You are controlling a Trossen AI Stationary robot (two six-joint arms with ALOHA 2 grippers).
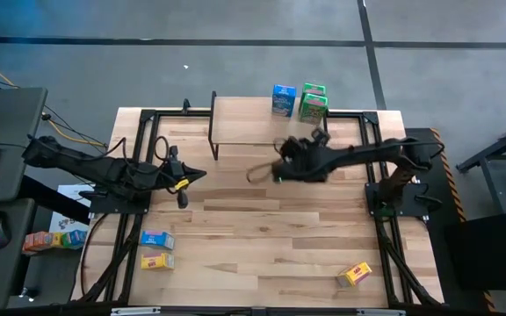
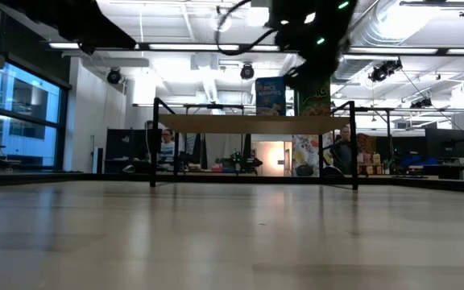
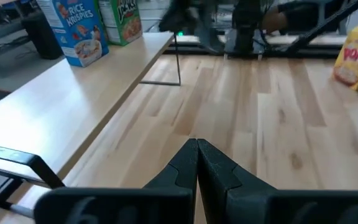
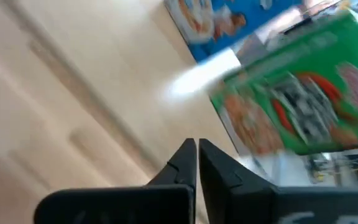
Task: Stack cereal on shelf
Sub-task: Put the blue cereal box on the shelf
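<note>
My left hand [image 1: 183,184] sits pinched shut, empty, over the desk [image 1: 262,237] left of the shelf [image 1: 253,123]. A blue box [image 1: 283,99] and a green box [image 1: 313,104] stand on the shelf's right end. My right hand [image 1: 281,168] hangs just in front, closed and empty.

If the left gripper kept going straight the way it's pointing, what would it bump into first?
Probably nothing soon. The shut left gripper points across bare table, alongside the shelf rather than at it. Far ahead stands the right arm's base, with a yellow cereal box off to one side. Depth is hard to judge.
</note>
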